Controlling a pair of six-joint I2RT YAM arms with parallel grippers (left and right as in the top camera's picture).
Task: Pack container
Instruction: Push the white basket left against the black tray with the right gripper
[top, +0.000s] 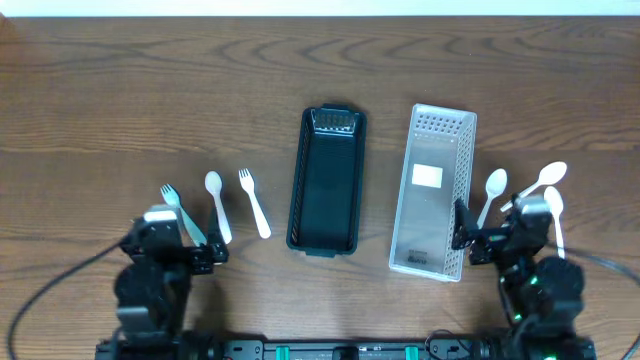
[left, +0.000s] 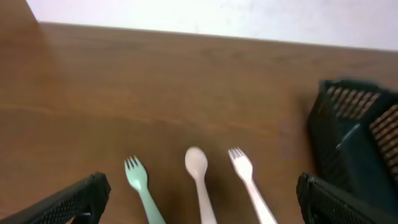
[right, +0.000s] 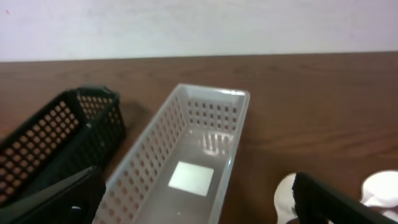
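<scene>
An empty black mesh basket (top: 297, 180) lies at the table's middle, with an empty white perforated basket (top: 466, 190) to its right. Left of them lie a green fork (top: 178, 207), a white spoon (top: 216, 205) and a white fork (top: 254, 202). Three white spoons (top: 491, 195) (top: 541, 180) (top: 555, 212) lie right of the white basket. My left gripper (left: 202, 205) is open and empty, just short of the green fork (left: 138, 180), spoon (left: 196, 165) and white fork (left: 244, 171). My right gripper (right: 196, 202) is open and empty, just right of the white basket.
The black basket shows at the right of the left wrist view (left: 354, 130) and at the left of the right wrist view (right: 62, 130). Two white spoons (right: 285, 198) (right: 380, 186) lie by my right finger. Bare wooden table (top: 150, 90) stretches behind everything.
</scene>
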